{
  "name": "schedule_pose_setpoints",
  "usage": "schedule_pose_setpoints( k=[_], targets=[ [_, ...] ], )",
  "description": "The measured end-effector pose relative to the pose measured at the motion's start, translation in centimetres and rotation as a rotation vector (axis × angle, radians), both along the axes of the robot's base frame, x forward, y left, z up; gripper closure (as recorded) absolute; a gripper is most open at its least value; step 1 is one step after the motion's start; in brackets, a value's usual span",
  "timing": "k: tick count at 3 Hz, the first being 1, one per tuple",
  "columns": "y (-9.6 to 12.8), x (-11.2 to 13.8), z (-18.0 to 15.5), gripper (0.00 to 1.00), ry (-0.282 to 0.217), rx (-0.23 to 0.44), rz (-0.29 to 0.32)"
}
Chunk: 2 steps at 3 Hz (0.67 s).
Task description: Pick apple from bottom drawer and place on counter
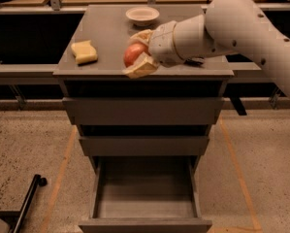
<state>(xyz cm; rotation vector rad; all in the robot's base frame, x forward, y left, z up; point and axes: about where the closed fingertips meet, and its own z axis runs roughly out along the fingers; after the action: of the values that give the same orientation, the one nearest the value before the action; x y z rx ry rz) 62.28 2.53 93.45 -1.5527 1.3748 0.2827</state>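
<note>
The red-orange apple (133,54) is held between the cream-coloured fingers (141,68) of my gripper (137,54), which is shut on it. It hangs just above the front part of the grey counter (108,38), near the middle. My white arm reaches in from the upper right. Below, the bottom drawer (144,191) stands pulled open and shows a bare grey floor.
A yellow sponge (84,51) lies on the counter's left side and a white bowl (142,15) sits at its back. The two upper drawers (143,111) are closed. A black wheeled leg (30,198) juts in at the lower left of the floor.
</note>
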Motion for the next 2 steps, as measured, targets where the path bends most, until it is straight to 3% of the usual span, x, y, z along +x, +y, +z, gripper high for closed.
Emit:
schedule_pose_setpoints(
  k=[1, 2],
  targets=[
    [-0.2, 6.6, 2.2, 1.0, -0.094, 0.071, -0.033],
    [-1.0, 11.3, 2.7, 1.0, -0.13, 0.128, -0.044]
  ],
)
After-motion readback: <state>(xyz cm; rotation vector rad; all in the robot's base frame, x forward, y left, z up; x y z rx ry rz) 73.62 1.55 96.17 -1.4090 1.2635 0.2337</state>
